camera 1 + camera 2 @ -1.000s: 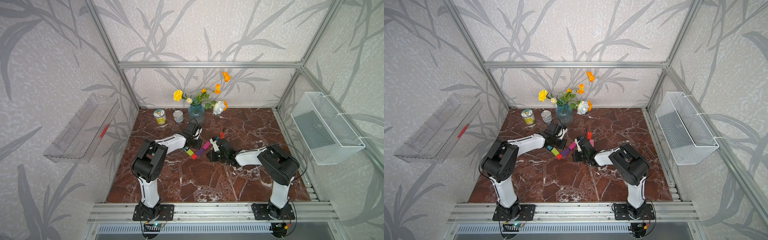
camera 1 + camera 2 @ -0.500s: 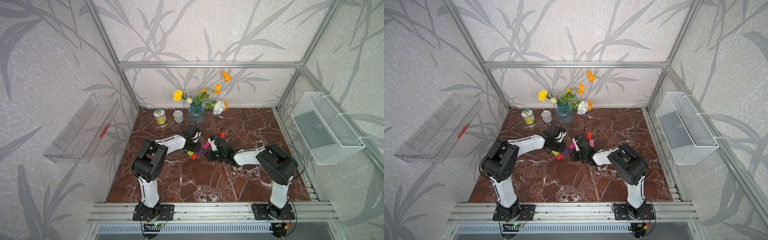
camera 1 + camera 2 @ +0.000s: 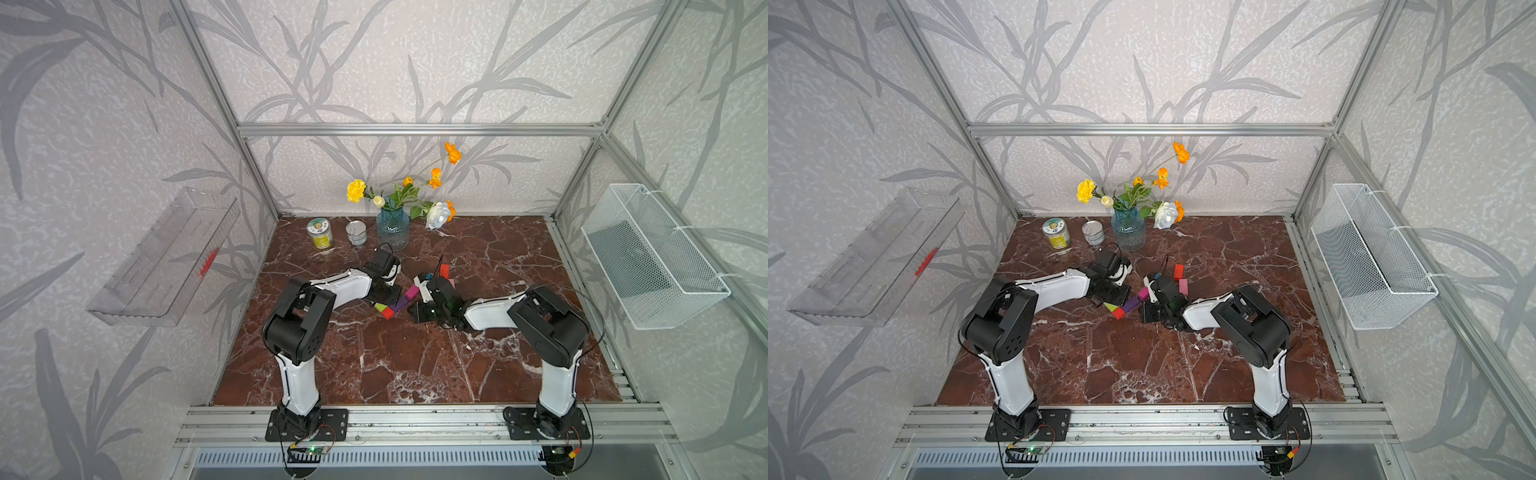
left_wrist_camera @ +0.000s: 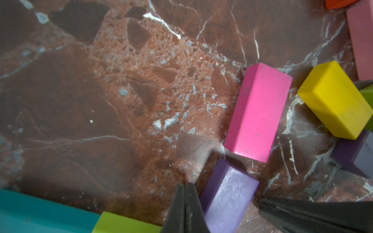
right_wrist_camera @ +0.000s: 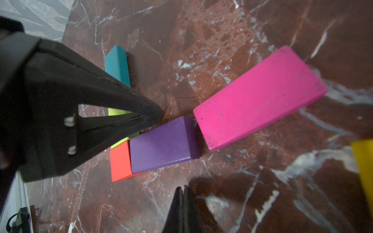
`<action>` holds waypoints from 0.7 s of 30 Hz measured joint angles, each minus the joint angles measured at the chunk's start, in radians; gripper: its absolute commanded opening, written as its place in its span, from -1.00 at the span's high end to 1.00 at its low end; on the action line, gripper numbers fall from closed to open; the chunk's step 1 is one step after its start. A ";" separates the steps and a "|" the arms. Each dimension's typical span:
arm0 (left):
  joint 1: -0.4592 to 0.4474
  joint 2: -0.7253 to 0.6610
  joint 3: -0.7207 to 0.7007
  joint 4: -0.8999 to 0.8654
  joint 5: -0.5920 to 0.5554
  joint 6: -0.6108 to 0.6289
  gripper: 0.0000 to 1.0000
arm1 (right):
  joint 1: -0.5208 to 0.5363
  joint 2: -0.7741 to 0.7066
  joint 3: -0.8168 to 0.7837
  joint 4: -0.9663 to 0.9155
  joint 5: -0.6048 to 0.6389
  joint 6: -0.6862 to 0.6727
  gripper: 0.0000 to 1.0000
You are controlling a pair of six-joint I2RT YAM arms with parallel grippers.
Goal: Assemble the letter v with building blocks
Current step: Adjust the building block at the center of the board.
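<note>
A row of building blocks lies mid-table in both top views: lime bar (image 3: 378, 306), red cube (image 3: 388, 313), purple bar (image 3: 400, 305), magenta bar (image 3: 411, 292). My left gripper (image 4: 185, 184) is shut and empty, its tip low beside the purple bar (image 4: 228, 197), between it and the lime bar (image 4: 125, 224). The right gripper (image 5: 183, 187) is also shut and empty, a short way off the purple bar (image 5: 163, 144) and red cube (image 5: 120, 161). The teal bar (image 5: 117, 64) lies behind the left gripper (image 5: 80, 113). The yellow block (image 4: 335, 100), purple cube (image 4: 355, 155) and pink bar (image 4: 361, 40) lie past the magenta bar (image 4: 258, 113).
At the back stand a blue vase of flowers (image 3: 392, 228) and two cans (image 3: 320, 233), (image 3: 356, 232). A red bar (image 3: 1178, 271) lies behind the right wrist. A clear tray (image 3: 166, 257) hangs on the left wall, a white wire basket (image 3: 652, 257) on the right.
The left gripper has come forward and down to the block row. The right gripper has edged slightly left toward it. Both stay shut.
</note>
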 measured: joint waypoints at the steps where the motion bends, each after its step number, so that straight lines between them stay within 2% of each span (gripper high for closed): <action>1: 0.000 0.000 0.000 0.000 0.000 0.000 1.00 | 0.000 0.004 0.005 0.000 0.000 0.000 1.00; 21: 0.000 0.000 0.000 -0.001 0.007 -0.001 1.00 | 0.002 0.018 0.024 -0.001 0.001 -0.004 1.00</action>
